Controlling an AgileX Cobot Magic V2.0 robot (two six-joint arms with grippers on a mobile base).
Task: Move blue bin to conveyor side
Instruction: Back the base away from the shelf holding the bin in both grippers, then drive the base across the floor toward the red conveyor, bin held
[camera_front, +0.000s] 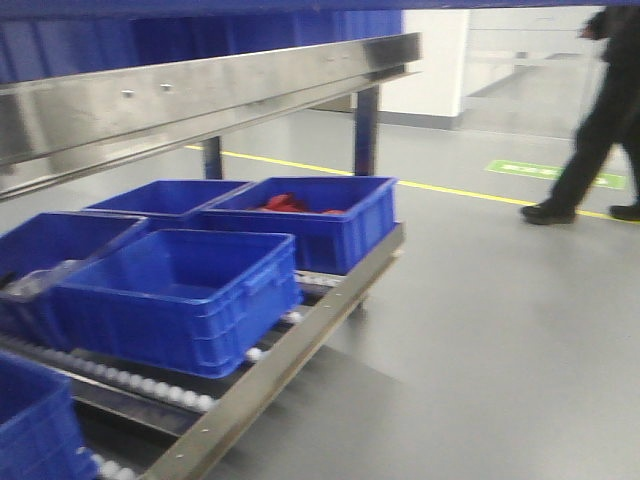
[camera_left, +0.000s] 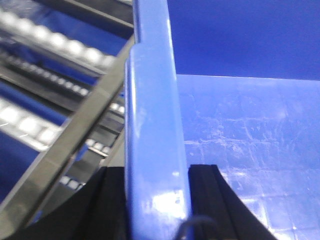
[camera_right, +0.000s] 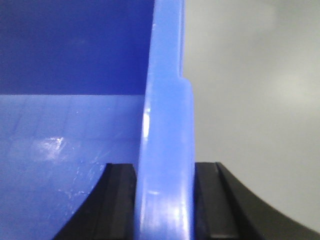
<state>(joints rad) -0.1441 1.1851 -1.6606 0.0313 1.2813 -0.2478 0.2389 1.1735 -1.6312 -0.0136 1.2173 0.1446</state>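
Note:
The blue bin (camera_left: 150, 100) fills both wrist views, showing a glossy thick rim and a scuffed inner floor. My left gripper (camera_left: 157, 172) straddles the bin's left rim, one black finger (camera_left: 112, 200) outside and one inside, shut on it. On the opposite rim of the blue bin (camera_right: 167, 115), my right gripper (camera_right: 165, 170) is shut the same way, its fingers (camera_right: 120, 200) pressed against both faces. Neither gripper appears in the front view. The conveyor is in view.
A stainless-steel roller rack (camera_front: 290, 370) holds several other blue bins (camera_front: 180, 295), one with red items (camera_front: 285, 203). A steel rail (camera_front: 200, 95) crosses above them. Rollers (camera_left: 30, 125) lie beyond the left rim. A person (camera_front: 600, 110) walks over the grey floor (camera_front: 480, 320).

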